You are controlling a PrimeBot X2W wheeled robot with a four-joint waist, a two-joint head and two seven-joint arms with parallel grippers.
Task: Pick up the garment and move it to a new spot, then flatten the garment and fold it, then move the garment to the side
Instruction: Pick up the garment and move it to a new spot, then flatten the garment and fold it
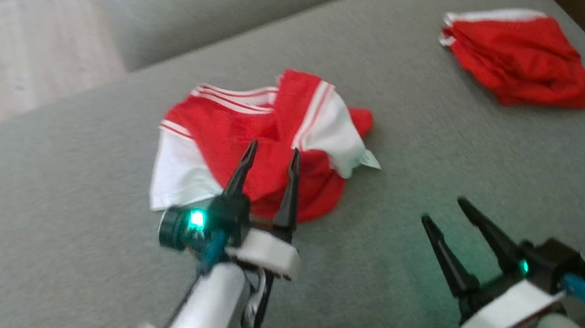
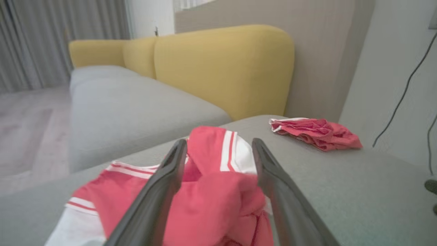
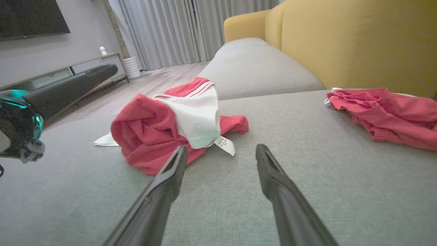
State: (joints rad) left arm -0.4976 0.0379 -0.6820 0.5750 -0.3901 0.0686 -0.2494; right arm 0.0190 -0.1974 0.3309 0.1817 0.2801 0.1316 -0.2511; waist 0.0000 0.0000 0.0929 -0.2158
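Note:
The garment point(image 1: 224, 133), red with white sleeves and striped trim, lies crumpled in the middle of the grey sofa seat point(image 1: 58, 210). My left gripper point(image 1: 274, 149) is over its near part, open, fingers spread wide. In the left wrist view a red bulge of the garment point(image 2: 211, 191) sits between the left gripper's point(image 2: 219, 142) fingers; I cannot tell whether they touch it. My right gripper point(image 1: 444, 210) is open over bare seat, to the right of the heap. The right wrist view shows the garment point(image 3: 143, 130) just ahead and left of my right gripper point(image 3: 222, 147), with a white label beside it.
A second red cloth point(image 1: 521, 61) lies at the far right of the seat near its rounded edge. Yellow back cushions point(image 2: 222, 68) stand behind. The seat drops to pale wooden floor point(image 1: 14, 52) at the far left.

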